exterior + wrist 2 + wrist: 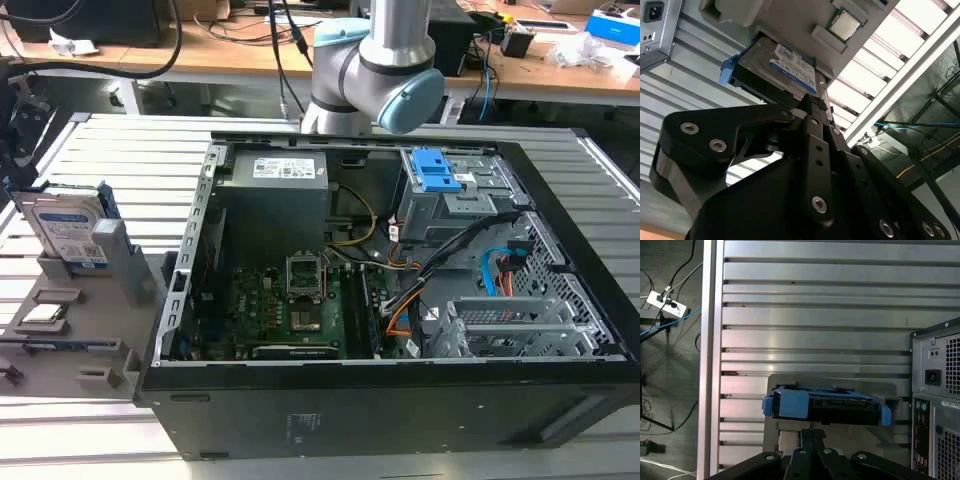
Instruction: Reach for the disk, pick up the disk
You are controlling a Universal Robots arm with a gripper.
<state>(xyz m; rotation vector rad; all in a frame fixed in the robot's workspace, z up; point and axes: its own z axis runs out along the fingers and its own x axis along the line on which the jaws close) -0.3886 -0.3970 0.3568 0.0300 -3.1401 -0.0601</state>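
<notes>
The disk (62, 226) is a silver-grey hard drive with a white-and-blue label in a bright blue bracket. It stands on edge in a grey holder (110, 270) at the exterior view's left, outside the computer case. In both wrist views my black gripper (812, 102) (812, 436) points at the disk (785, 67) (825, 407) and stops just short of its edge. The fingers sit together with nothing between them. The holder hides the lower part of the disk.
A small square silver chip (45, 313) (844, 25) lies in the same grey holder beside the disk. The open black computer case (380, 400) stands at the exterior view's right of the holder, on a slatted metal table (815, 300). Cables lie past the table's edge.
</notes>
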